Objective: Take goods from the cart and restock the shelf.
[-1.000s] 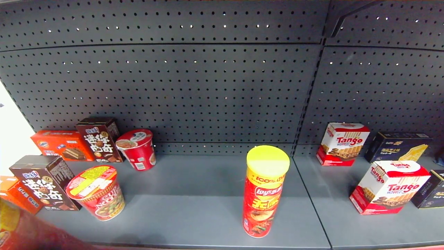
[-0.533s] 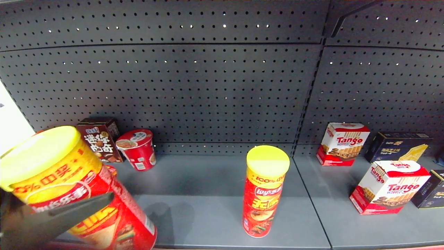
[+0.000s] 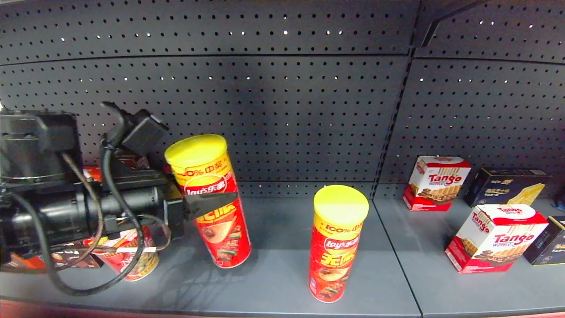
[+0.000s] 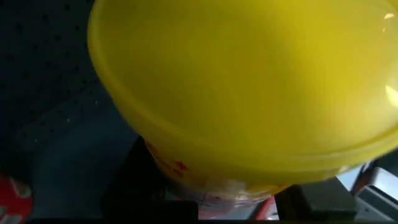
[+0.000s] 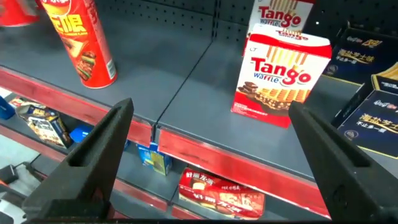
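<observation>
Dark grey pegboard (image 3: 282,110) backs a grey shelf (image 3: 273,238) stocked with snacks. On the left, the left gripper (image 3: 215,199) is clenched round a red crisp tube (image 3: 223,236). One black finger (image 3: 207,203) crosses the front of the tube at about mid-height. The held tube tilts, its yellow lid (image 3: 196,150) leaning toward the robot's left. Its base is low over the left-middle part of the shelf; whether it touches the shelf I cannot tell. From the left wrist camera, that lid (image 4: 249,81) sits right up close.

To the right of the held tube, and apart from it, a second crisp tube (image 3: 337,247) stands upright near the front edge. A noodle cup (image 3: 134,260) sits partly hidden behind the left arm. In the right-hand section there are two red-and-white wafer boxes, one at the back (image 3: 437,182) and one nearer the front (image 3: 496,238). A dark blue box lies beside each (image 3: 507,187) (image 3: 549,245).

The right gripper (image 5: 210,109) has its fingers spread wide with nothing between them. It hangs in front of the shelf's red front strip (image 5: 236,152), facing the nearer wafer box (image 5: 283,71). The second crisp tube (image 5: 78,43) shows off to one side of it. Below the strip, a lower shelf carries red packets (image 5: 221,190)
</observation>
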### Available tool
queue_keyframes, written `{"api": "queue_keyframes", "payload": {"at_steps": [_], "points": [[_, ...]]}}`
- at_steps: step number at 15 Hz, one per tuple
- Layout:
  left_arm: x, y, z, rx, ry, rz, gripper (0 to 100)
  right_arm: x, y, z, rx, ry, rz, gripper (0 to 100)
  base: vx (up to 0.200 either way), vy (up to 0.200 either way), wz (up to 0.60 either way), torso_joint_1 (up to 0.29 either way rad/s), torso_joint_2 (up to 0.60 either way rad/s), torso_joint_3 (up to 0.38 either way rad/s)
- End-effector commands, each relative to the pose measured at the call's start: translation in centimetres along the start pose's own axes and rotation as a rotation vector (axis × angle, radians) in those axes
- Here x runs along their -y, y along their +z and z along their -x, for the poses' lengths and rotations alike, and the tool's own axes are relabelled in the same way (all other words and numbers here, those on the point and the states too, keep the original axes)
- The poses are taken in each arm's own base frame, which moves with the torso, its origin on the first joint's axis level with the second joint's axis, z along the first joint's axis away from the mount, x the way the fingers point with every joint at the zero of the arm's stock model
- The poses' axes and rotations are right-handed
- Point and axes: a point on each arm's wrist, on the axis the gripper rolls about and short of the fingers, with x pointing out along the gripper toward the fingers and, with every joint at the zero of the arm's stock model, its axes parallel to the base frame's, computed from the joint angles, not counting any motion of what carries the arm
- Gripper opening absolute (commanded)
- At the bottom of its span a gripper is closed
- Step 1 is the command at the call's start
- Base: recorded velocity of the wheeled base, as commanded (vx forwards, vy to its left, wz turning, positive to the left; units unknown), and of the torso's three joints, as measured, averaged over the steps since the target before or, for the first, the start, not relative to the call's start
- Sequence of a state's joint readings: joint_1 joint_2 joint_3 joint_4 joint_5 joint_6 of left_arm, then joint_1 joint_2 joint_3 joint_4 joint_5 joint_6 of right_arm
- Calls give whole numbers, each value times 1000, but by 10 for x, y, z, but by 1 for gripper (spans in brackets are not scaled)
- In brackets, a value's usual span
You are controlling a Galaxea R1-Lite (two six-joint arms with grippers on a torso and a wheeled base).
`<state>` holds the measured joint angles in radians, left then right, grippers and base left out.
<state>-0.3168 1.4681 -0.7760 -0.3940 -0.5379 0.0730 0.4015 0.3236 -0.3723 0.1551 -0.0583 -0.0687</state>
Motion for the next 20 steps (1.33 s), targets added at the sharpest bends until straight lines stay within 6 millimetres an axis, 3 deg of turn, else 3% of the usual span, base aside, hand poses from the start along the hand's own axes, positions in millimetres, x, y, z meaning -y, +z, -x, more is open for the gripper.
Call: {"api": "queue_keyframes", "payload": {"at_steps": [1,6,12,20], "points": [[-19,-3,-41,-47,-20,10,0,0,-1,-1,-4,1,1,100,0,0,0,0,0,0],[-37,1,-81,-52,-36,-35,0,0,-3,0,-4,4,1,100,0,0,0,0,0,0],[-36,8,-106,-38,-68,-57,0,-1,-13,-1,-22,10,3,100,0,0,0,0,0,0],[-28,15,-145,-16,-123,-86,0,-1,-13,-1,-14,9,3,100,0,0,0,0,0,0]]}}
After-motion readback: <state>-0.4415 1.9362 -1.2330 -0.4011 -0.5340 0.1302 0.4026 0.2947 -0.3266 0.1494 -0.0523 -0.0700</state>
